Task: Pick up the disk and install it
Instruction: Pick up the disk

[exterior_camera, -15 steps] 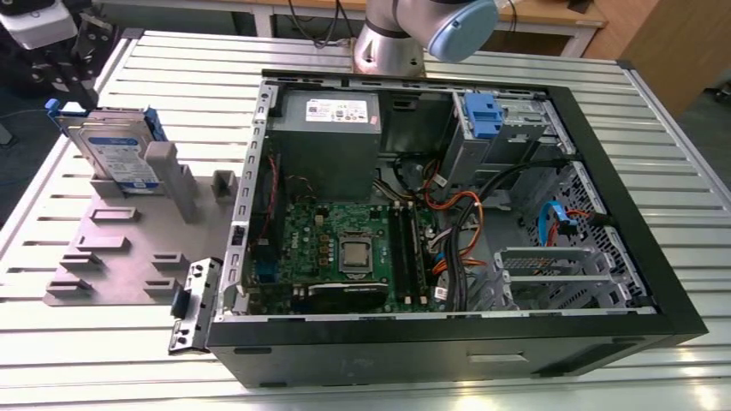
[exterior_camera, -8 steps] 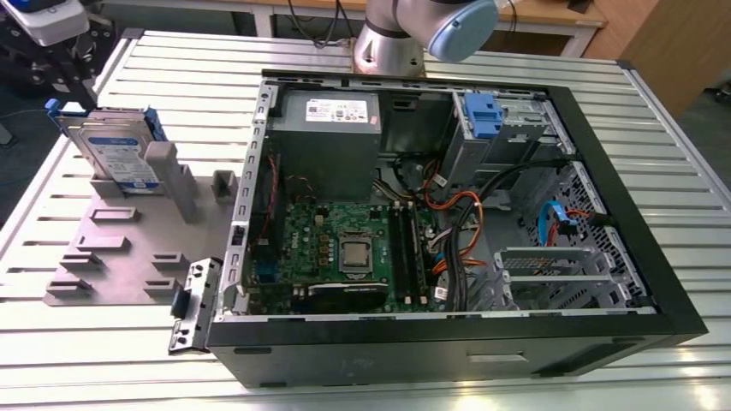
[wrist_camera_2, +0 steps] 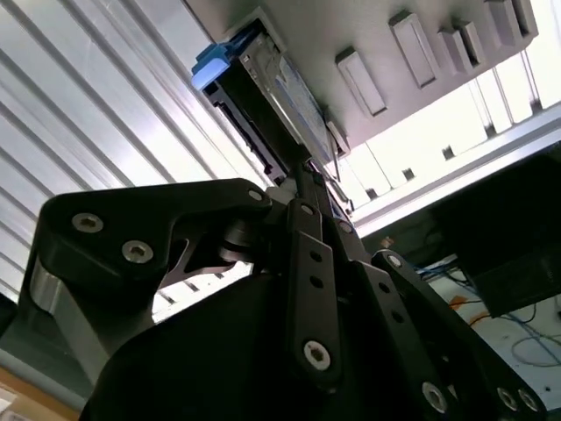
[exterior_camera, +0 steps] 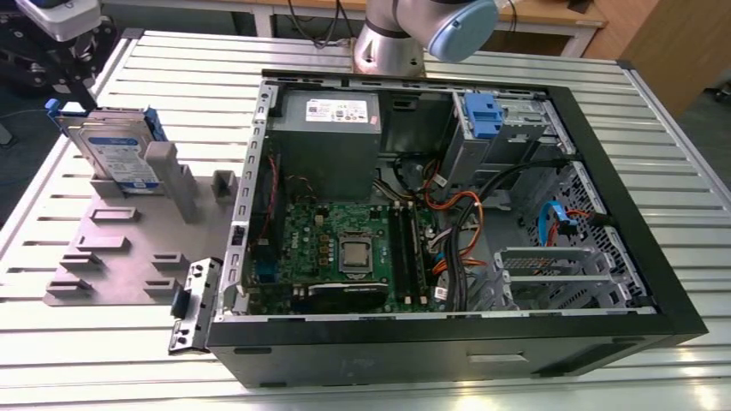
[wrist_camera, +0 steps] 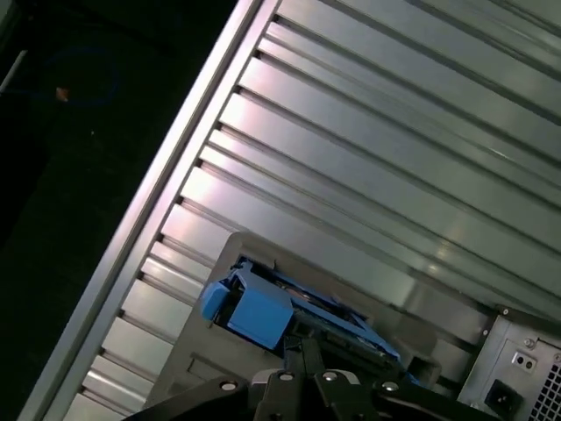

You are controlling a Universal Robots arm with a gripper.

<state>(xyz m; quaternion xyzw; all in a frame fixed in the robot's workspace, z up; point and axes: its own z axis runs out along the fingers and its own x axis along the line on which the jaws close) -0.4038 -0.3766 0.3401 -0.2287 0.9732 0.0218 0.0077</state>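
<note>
Gripper closed, impossible to tell whether on anything. Hangs at the exterior view's upper left, pointing down, right above the disk [exterior_camera: 120,154] and at or very near its top edge; no saying whether touching. In the second wrist view, a gripper [wrist_camera_2: 304,175] of black links narrowing to a tip at the thin edge of the disk [wrist_camera_2: 272,83]. Much the same in the first wrist view: gripper [wrist_camera: 302,344] tip close by the blue-railed end of the disk [wrist_camera: 333,320].

Disk on edge, upright, slotted into the far end of a grey holder [exterior_camera: 126,231], with the white-and-blue label turned toward the camera and blue rails along its edges. Just beside it, on the exterior view's right, a grey post [exterior_camera: 160,167] of the holder.

Holder flat on the slatted table [exterior_camera: 68,342], to the exterior view's left of the open case [exterior_camera: 457,351], near it but apart. Between holder and case, at the case's near corner, a dark bracket [exterior_camera: 192,304] on the table.

Inside the case: a grey power supply [exterior_camera: 325,128] at the far side, a green board [exterior_camera: 342,248] below it, a cage [exterior_camera: 502,120] with a blue tab at the far corner on the exterior view's right, and orange and blue cables [exterior_camera: 457,214] in between.

Beyond the case, the arm's base [exterior_camera: 395,43].
</note>
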